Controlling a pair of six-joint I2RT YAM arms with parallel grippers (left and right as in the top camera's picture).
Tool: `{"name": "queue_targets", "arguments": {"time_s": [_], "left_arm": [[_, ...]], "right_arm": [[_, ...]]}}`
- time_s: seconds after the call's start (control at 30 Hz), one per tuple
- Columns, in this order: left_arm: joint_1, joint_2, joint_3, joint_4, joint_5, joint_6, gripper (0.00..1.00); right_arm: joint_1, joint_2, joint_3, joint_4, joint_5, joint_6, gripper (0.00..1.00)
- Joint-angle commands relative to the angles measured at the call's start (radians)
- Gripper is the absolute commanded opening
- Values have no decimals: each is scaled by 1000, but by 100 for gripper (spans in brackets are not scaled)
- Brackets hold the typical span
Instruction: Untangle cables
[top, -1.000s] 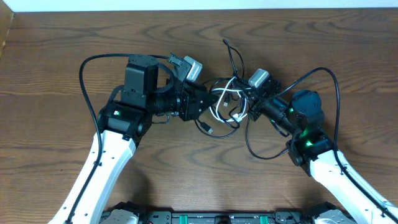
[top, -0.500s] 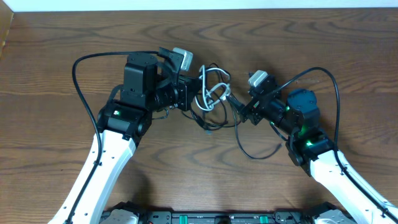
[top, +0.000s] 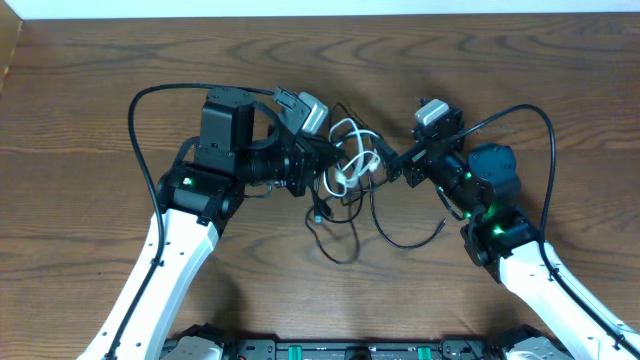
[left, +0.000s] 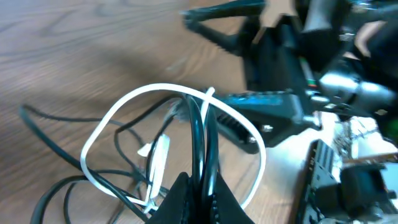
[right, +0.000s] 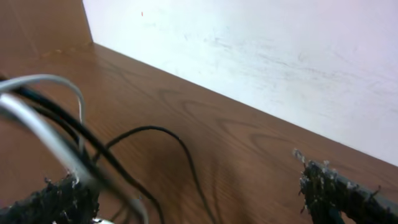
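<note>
Now your right gripper (right: 198, 194) has sprung wide off the thin black and white cables (left: 163, 88), while your left gripper (left: 199, 185) clamps them, so only one anchor holds.

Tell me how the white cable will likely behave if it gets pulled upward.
Probably floppy: the white cable curls in a loose loop instead of lying straight. Likely light, being such a thin strand. Pulling it may drag the black cables pinched in the left tool along, since it threads among them.
</note>
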Motion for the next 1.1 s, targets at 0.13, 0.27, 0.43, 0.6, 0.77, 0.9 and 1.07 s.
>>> {"name": "queue_targets", "arguments": {"time_s": [0.13,0.27,0.43,0.6,0.77,0.9,1.07], "left_arm": [[-1,4,24,100,283,60,8],[-1,4,24,145,403,60,8],[1,3,24,152,415,60,7],[1,3,24,150,261,11,8],[1,3,24,129,-71,-178,8],[1,3,24,32,-479,-393,8],[1,3,24,-50,-695,-467,22]], "right_arm": [[-2,-7,7,6,-203,-61,99],[-2,-7,7,2,-183,-63,99],[-2,-7,7,-56,72,-19,99],[-3,-7,7,-198,468,128,99],[-5,-7,7,-280,632,187,99],[-5,-7,7,-287,651,225,99],[-9,-7,7,-287,651,242,99]]}}
